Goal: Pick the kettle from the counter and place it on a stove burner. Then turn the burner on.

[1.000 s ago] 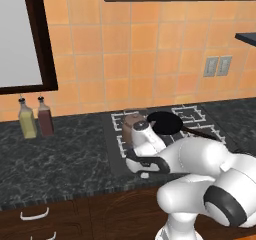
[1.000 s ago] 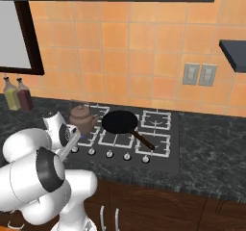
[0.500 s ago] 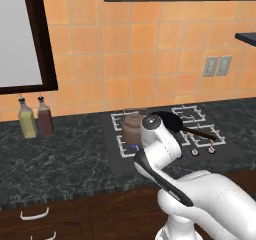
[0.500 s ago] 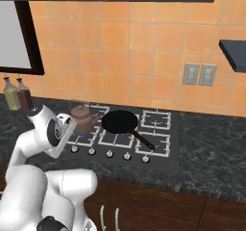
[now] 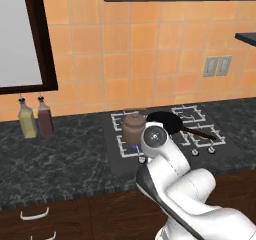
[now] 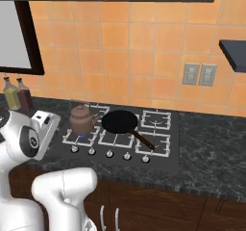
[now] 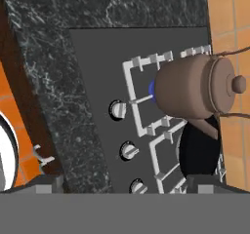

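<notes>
The small brown kettle stands upright on the stove's front left burner, and a small blue flame shows under it. My gripper hangs open above the row of stove knobs, well apart from the kettle, with nothing between its fingers. In the right base view my hand is raised at the stove's left front corner. The black marbled counter runs on both sides of the stove.
A flat black frying pan lies on the burner beside the kettle, its handle pointing to the front right. A yellow bottle and a dark red bottle stand at the wall on the left.
My arm has drawn back and risen from the knobs at the stove's front edge. The kettle and pan have stayed in place.
</notes>
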